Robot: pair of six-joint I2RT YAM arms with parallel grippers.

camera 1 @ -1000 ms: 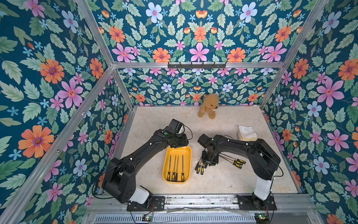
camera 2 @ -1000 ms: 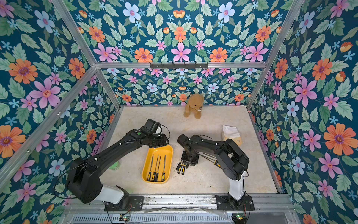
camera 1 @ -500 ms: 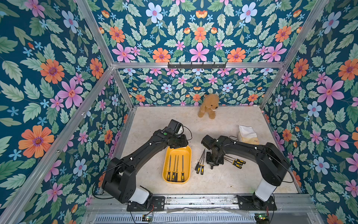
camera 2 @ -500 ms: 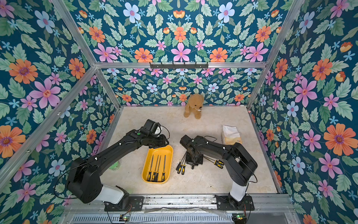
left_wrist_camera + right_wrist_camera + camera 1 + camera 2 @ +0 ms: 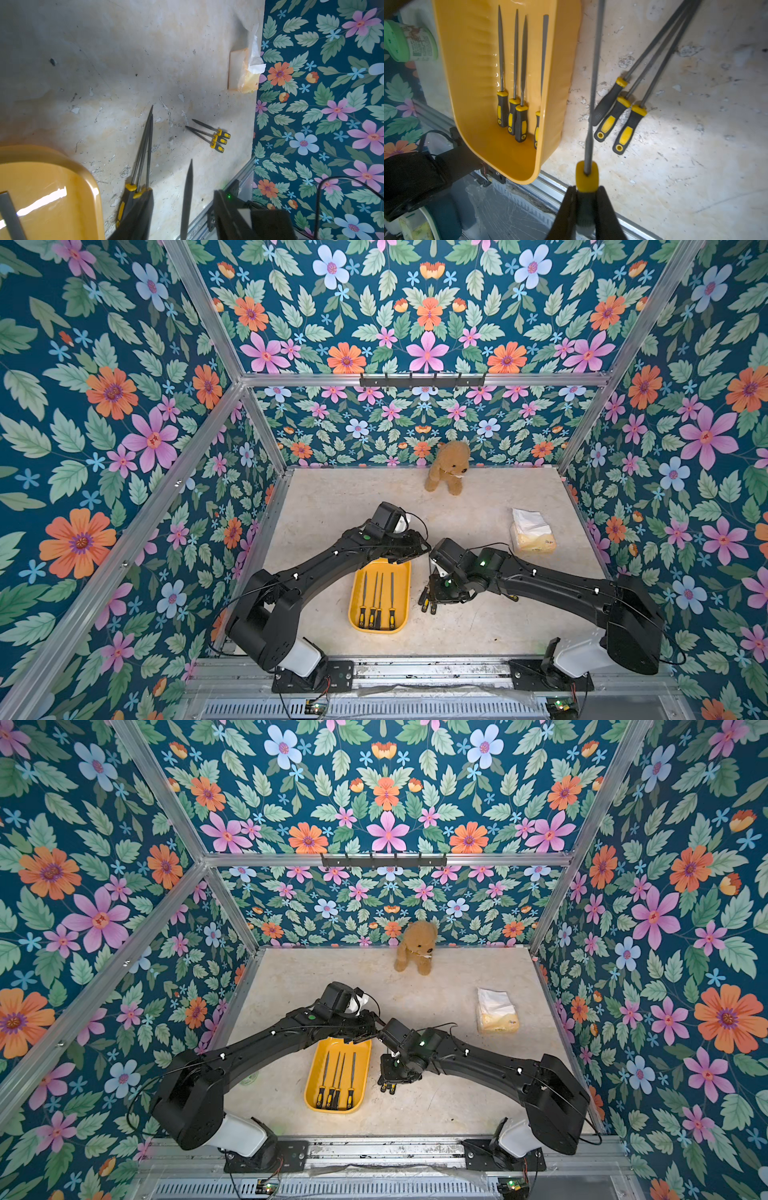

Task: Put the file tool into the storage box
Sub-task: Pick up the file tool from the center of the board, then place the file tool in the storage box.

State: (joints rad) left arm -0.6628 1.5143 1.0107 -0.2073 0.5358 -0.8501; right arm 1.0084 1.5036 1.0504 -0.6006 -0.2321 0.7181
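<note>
Right gripper (image 5: 586, 191): pinching file tool (image 5: 586, 176) by its handle, just beside storage box (image 5: 401, 580) rim.
Left gripper (image 5: 184, 192): spread, near box's far corner.
Room: bench (image 5: 332, 506) open beyond box.
Hidden: fourth boxed file (image 5: 544, 52), handle cut by wall.

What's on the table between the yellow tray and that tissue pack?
Three files beside the storage box and three more files nearer the tissue pack, all loose on the table; the left wrist view shows it.

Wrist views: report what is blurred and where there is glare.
Right wrist view: the right end effector and the handle of the held file are blurred, the files in the storage box sharp, small glints on the box floor; left wrist view: box corner soft, with a white glare streak.
</note>
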